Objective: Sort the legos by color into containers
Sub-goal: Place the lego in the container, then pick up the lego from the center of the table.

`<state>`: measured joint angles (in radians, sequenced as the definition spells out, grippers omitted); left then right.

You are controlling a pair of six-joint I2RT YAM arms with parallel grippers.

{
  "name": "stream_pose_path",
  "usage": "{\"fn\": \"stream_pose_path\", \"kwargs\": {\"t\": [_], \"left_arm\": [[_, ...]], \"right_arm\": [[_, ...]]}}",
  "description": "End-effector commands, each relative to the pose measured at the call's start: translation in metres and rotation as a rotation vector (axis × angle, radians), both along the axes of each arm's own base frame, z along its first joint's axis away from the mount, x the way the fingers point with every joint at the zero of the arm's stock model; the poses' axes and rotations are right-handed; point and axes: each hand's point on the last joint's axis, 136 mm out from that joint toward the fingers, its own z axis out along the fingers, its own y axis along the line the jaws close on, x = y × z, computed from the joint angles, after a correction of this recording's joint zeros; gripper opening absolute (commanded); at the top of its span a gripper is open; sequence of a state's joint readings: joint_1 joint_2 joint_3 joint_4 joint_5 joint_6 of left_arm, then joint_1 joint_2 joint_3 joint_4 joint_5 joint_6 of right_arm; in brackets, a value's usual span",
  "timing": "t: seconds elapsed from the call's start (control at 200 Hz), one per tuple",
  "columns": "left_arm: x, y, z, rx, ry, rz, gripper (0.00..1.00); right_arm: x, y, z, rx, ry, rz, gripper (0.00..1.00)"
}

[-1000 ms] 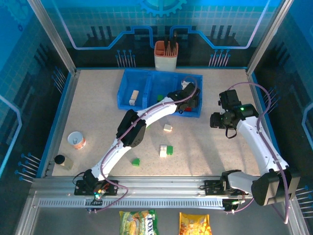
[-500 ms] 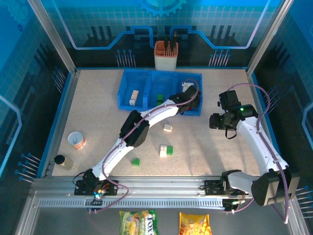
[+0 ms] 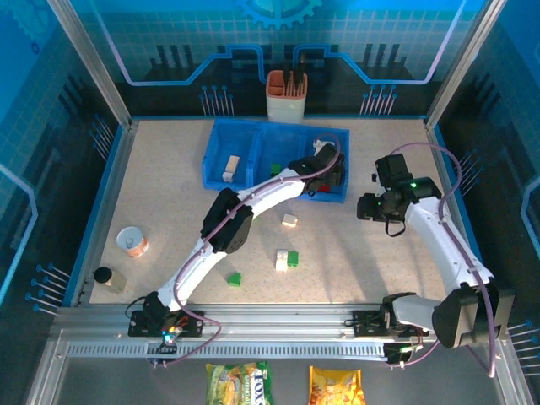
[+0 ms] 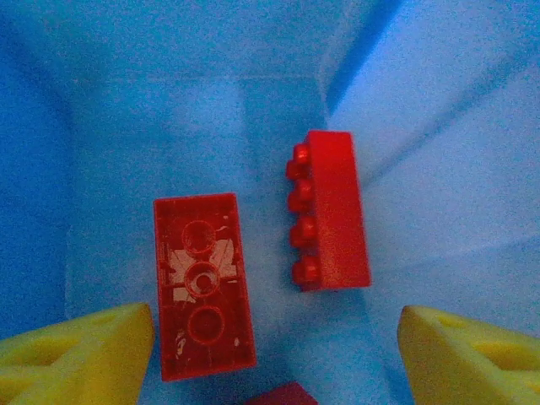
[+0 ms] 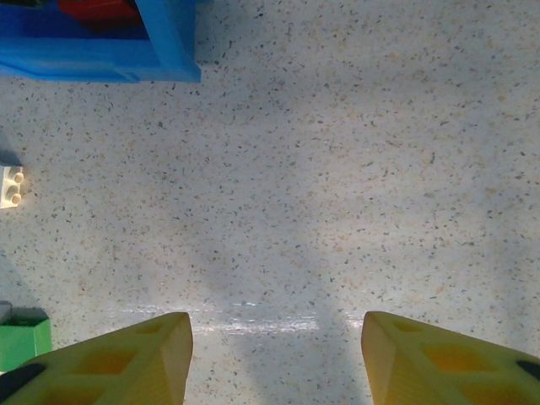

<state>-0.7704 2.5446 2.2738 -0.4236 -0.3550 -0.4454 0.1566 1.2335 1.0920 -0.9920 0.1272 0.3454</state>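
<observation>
Left wrist view: we are holding our left fingers (image 4: 76, 350) spread and empty over red legos (image 4: 202, 287) lying in the tray's right compartment (image 4: 126, 110), so that drop looks finished. Our right fingers (image 5: 110, 359), likewise apart, are edging left toward the loose legos (image 5: 12, 187) on the tabletop (image 5: 337, 169).

The tabletop (image 3: 160, 194) is lit brightly from above in the top external view, while the enclosure around it is left dim and blue. Soft shadows are cast under both arms. A thin streak of glare is caught on the tabletop just ahead of the right gripper (image 5: 277, 350). Inside the tray (image 4: 126, 126) everything is tinted saturated blue and grainy, and the left gripper (image 4: 274, 354) is rendered slightly soft.
</observation>
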Motion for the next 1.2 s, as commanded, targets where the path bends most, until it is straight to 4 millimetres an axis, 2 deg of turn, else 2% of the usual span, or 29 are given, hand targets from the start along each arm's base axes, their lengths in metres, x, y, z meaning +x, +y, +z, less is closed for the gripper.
{"fn": "stream_pose_path", "kwargs": {"t": [0.0,0.23,0.51,0.71,0.91,1.196], "left_arm": [[-0.013,-0.009,0.070,-0.092,-0.033,-0.078,0.77],[-0.039,-0.001,0.086,-0.052,0.028,-0.161,0.74],[-0.072,0.038,0.089,-0.002,0.100,-0.176,0.74],[-0.085,0.099,0.092,-0.041,0.128,-0.080,0.74],[-0.103,0.177,0.076,-0.067,0.189,0.043,0.74],[-0.130,0.271,0.069,-0.071,0.213,0.177,0.75]], "right_arm": [[0.009,0.006,-0.001,0.024,-0.005,-0.008,0.57],[0.021,0.023,-0.004,0.022,0.003,0.015,0.56],[0.035,0.060,-0.014,-0.004,0.040,0.076,0.56],[0.041,0.089,-0.024,-0.017,0.064,0.118,0.56],[0.045,0.123,-0.035,-0.036,0.094,0.172,0.55],[0.054,0.183,-0.047,-0.054,0.118,0.264,0.55]]}}
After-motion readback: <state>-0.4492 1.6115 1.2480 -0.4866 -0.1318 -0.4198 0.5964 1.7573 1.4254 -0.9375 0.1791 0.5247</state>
